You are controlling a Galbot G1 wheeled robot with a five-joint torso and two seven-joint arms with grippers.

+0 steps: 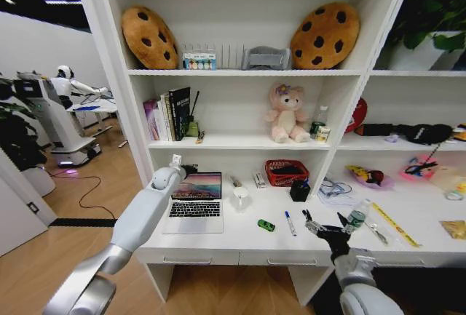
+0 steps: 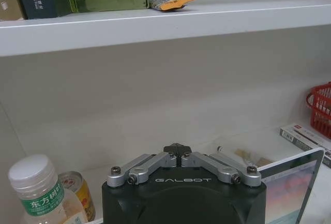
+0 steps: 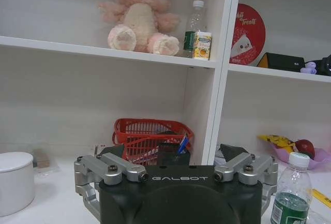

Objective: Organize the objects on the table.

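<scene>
1. The left tool (image 1: 188, 170) hung at the top left corner of the laptop (image 1: 195, 202), at about 12 o'clock from the laptop's keyboard in the head view. In the left wrist view its fingers (image 2: 177, 149) met at the tips, pressed together with nothing between them.
2. The right tool (image 1: 322, 222) hovered above the front of the bench (image 1: 233, 242), with its dark fingers spread wide and holding nothing.
3. A pen (image 1: 290, 222) lay on the bench just beside the right tool, at its 9 o'clock.
4. A small green toy car (image 1: 266, 225) sat farther out at 9 o'clock, between the pen and the laptop.
5. A bottle (image 1: 355, 218) with a green label stood just beside the right tool at about 3 o'clock.
6. A yellow ruler (image 1: 395, 225) lay slanted on the bench beyond the bottle, also toward 3 o'clock.
7. A dark pen cup (image 1: 299, 190) stood at about 11 o'clock from the right tool, near the back of the bench.
8. A red basket (image 1: 285, 172) sat just beside the cup at its 10 o'clock, against the rear wall.
9. A white cup (image 1: 241, 194) stood between the laptop and the basket.
10. The open laptop rested on the left part of the bench, its screen lit.
</scene>
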